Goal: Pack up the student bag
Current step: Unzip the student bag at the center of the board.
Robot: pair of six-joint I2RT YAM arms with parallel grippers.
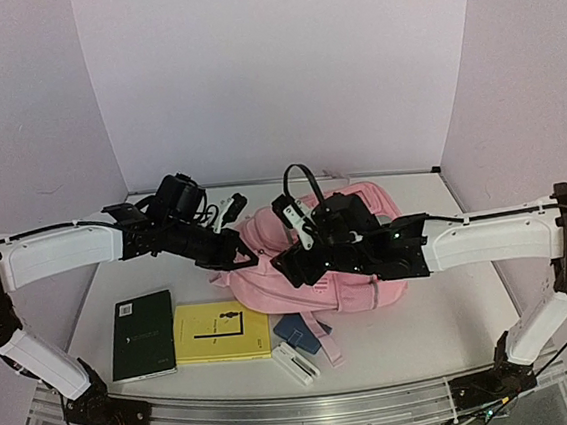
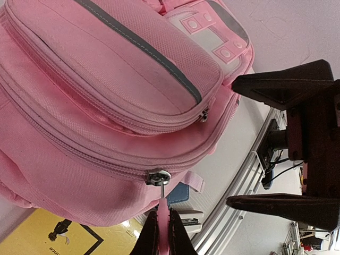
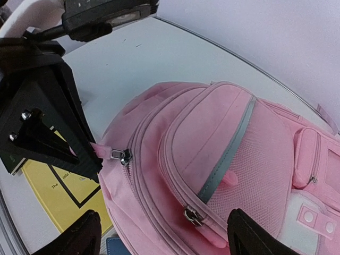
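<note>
Left claw (image 2: 160, 234) is pinched shut on the pink pull tab (image 2: 161, 210) of the big zip on the student bag (image 1: 344, 267). The bag lies front side up in the middle of the counter (image 1: 453, 307), between the two arms. Right claw (image 3: 162, 223) hangs just above the bag with its jaws spread wide and nothing in them. As far as the wrist views show, the zip is still closed along its length, with the slider partway along its track, so the bag is not yet open. A dark book (image 1: 143, 335), a yellow book (image 1: 221, 331), a small blue thing (image 1: 295, 332) and a white thing (image 1: 296, 365) all lie outside on the counter near the bag. I judge the packing barely begun: the zip must be opened first, then everything put in and the zip shut.
</note>
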